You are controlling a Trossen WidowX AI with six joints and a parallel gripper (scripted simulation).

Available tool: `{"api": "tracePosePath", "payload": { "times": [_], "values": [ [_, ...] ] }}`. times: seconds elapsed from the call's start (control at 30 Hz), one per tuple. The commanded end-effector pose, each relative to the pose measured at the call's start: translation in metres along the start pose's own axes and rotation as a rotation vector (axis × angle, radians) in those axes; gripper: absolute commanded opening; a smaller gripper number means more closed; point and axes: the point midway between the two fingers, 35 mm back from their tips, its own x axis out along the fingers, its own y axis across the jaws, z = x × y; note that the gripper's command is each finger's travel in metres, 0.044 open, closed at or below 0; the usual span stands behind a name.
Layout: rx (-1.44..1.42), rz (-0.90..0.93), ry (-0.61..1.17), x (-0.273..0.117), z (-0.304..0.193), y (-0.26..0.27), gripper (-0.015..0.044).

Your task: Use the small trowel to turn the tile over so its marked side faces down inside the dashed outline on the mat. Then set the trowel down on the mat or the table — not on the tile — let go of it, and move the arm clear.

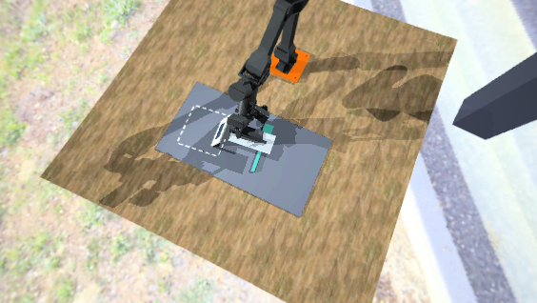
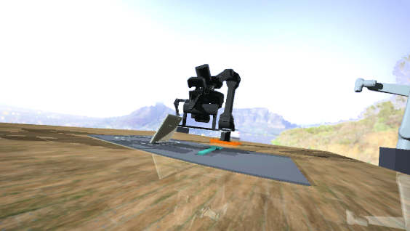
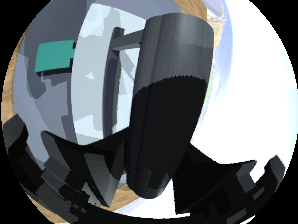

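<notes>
The tile point(image 1: 220, 131) point(image 2: 166, 128) is pale with a dark blue mark and stands steeply tilted. Its low edge is toward the dashed outline point(image 1: 194, 107), and its raised edge is on the trowel side. It hides part of the outline's right side. The marked face shows in the top view; the exterior view shows the plain underside. My gripper point(image 1: 247, 130) point(image 2: 201, 120) point(image 3: 153, 131) is shut on the trowel's thick dark handle. The trowel's pale blade point(image 1: 267, 144) point(image 3: 90, 75) is above the mat, just right of the tile; any contact with the tile is hidden.
A teal bar point(image 1: 256, 162) point(image 2: 208, 150) point(image 3: 54, 56) lies on the grey mat point(image 1: 305, 167) point(image 2: 269, 167), crossing under the blade in the top view. The arm's orange base plate point(image 1: 303, 62) point(image 2: 236, 144) is behind the mat. The brown table top point(image 1: 257, 248) surrounds the mat.
</notes>
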Motion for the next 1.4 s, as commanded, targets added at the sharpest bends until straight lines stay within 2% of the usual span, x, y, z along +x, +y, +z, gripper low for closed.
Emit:
{"api": "tracePosePath", "payload": {
  "times": [0.0,1.37],
  "values": [
    [-0.007,-0.022,0.005,-0.003,-0.010,-0.008,0.0000],
    [-0.011,-0.021,0.008,0.010,-0.062,0.008,0.0000]
  ]
}}
